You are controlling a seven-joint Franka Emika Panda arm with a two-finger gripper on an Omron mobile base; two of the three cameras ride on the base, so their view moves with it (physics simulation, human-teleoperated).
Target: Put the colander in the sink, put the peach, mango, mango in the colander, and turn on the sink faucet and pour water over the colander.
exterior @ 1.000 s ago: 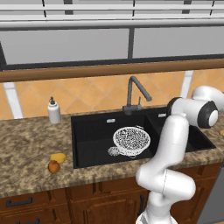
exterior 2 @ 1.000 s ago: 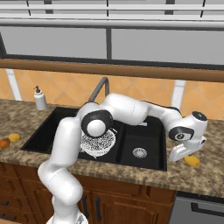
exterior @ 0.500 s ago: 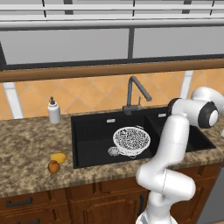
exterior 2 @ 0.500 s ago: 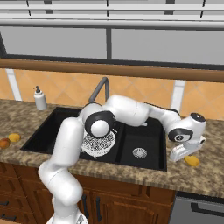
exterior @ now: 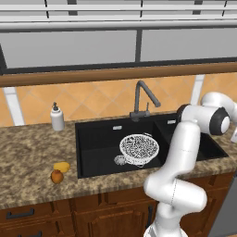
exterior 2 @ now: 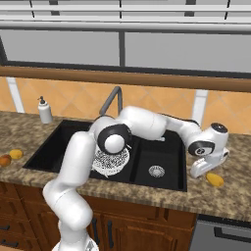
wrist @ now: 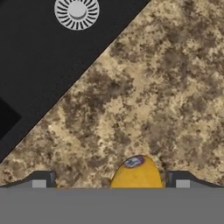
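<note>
The white mesh colander (exterior: 139, 149) stands in the left basin of the black sink (exterior: 95, 139), partly behind my arm's elbow in the right base view (exterior 2: 109, 163). The dark faucet (exterior: 141, 99) rises behind the sink. On the counter left of the sink lie a yellow mango (exterior: 61, 166) and the orange-red peach (exterior: 57, 176). Another mango (exterior 2: 214, 179) lies on the counter right of the sink. My gripper (exterior 2: 206, 172) hangs open just above it. In the hand view that mango (wrist: 136, 173) sits between the fingertips (wrist: 42, 179), untouched.
A white soap dispenser (exterior: 57, 117) stands at the back left on the granite counter (exterior: 28, 152). The right basin's silver drain (wrist: 77, 10) lies beyond the gripper. The counter's front edge is close to the right-hand mango.
The hand has moved a little away from the mango right of the sink. The jaws stay wide, and the fruits and colander have not moved.
</note>
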